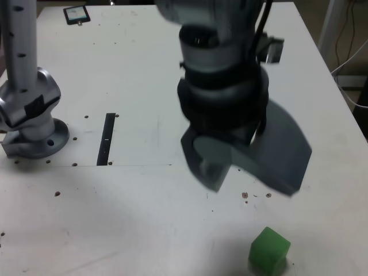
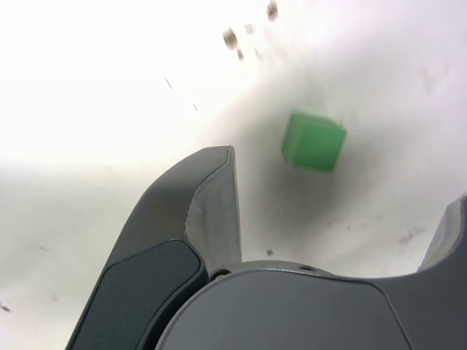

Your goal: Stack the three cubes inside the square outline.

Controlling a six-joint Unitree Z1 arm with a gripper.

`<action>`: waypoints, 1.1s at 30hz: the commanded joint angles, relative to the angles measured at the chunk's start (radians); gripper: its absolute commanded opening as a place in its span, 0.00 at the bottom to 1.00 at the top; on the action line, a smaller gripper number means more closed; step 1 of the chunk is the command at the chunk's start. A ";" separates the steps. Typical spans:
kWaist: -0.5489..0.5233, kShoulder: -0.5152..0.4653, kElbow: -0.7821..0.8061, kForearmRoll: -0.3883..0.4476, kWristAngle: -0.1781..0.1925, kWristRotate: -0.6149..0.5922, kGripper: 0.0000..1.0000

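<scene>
A single cube shows, a green cube (image 1: 269, 250) (image 2: 314, 140), resting on the white table near the front edge, toward the exterior view's right. My gripper (image 1: 251, 175) (image 2: 343, 181) hangs above the table, a little behind the cube and apart from it. Its two dark grey jaws are spread wide with nothing between them. In the wrist view the green cube lies on the table beyond the gap between the jaws. The square outline is out of view.
The arm's grey base (image 1: 31, 115) stands at the exterior view's left. A narrow black strip (image 1: 106, 138) lies on the table beside it. A small dark device (image 1: 76, 14) sits at the back. The table's edge (image 1: 339, 86) runs along the right.
</scene>
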 commanded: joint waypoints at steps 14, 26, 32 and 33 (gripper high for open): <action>-0.007 0.237 -0.169 0.053 -0.068 -0.088 0.95; 0.016 0.297 -0.169 0.076 -0.086 -0.039 0.92; 0.030 0.330 -0.195 0.069 -0.092 0.004 0.90; 0.030 0.334 -0.202 0.067 -0.092 0.011 0.89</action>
